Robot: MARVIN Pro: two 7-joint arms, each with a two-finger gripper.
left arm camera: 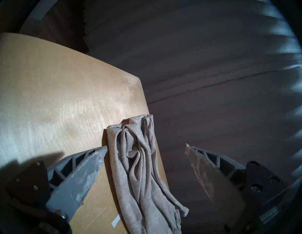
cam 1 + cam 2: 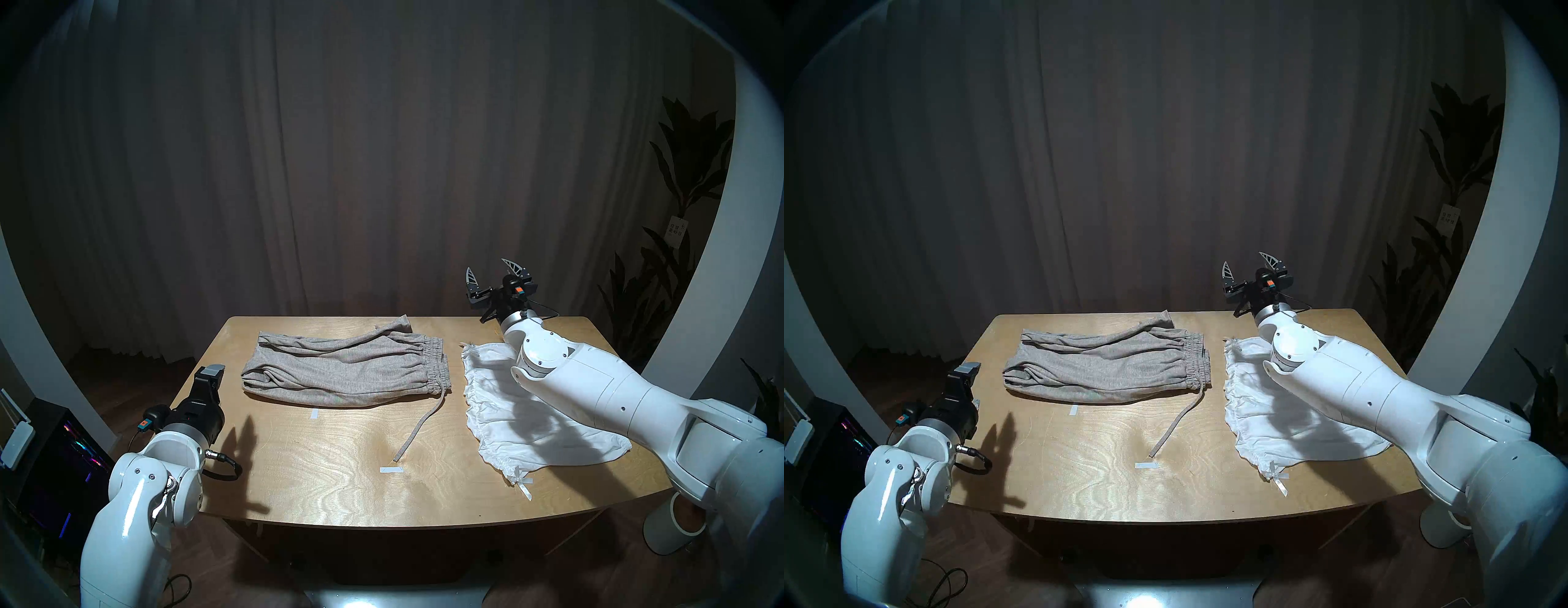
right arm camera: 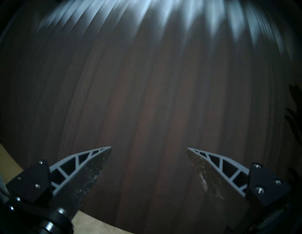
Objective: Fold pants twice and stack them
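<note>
Left gripper (image 1: 146, 149) spread wide, empty, off table's (image 2: 322, 479) left edge beside grey-beige knit pants (image 2: 339, 369), right gripper (image 2: 492, 271) parted, empty, above far edge past white shorts (image 2: 500, 420), bare wood along near edge.

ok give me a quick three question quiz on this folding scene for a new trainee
1. True or false: the white shorts lie stacked on the grey pants.
2. Which gripper is raised beyond the table's far edge? A) left gripper B) right gripper
3. Fill in: the grey pants' drawstring trails toward the table's ____ edge.

Key: 1 false, they lie side by side, apart. 2 B; it is open and empty. 3 near; its end lies by a white tape mark.
</note>
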